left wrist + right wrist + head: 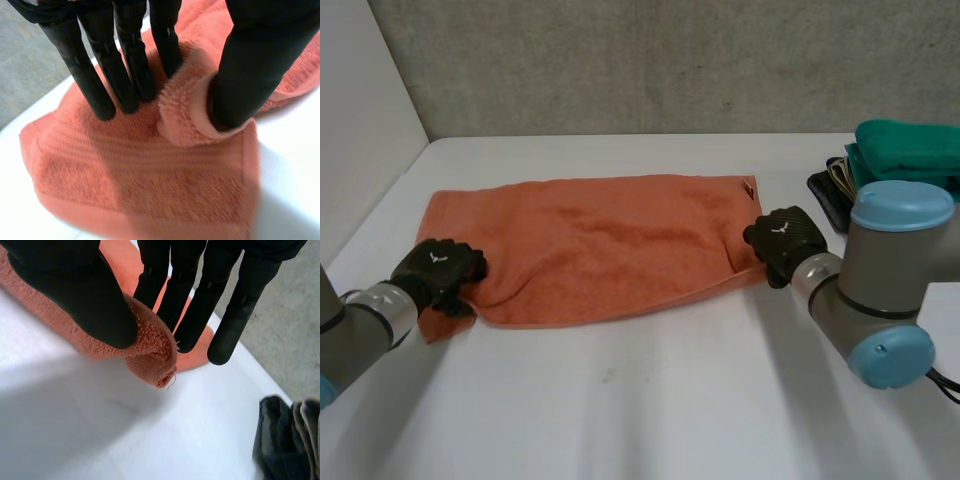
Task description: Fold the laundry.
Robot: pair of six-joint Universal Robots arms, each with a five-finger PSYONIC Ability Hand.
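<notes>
While the orange towel (600,245) lies spread on the white table (650,400), the left hand (438,270) pinches its near-left corner and the right hand (782,240) its right end, thumb against fingers, likely so both can carry that edge over.

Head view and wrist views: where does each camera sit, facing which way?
Head view: behind, between the arms, looking down at the white table; both arms show.
Left wrist view: along the left hand, pinching the orange terry towel's corner.
Right wrist view: along the right hand, pinching its other end.
All share the towel.
</notes>
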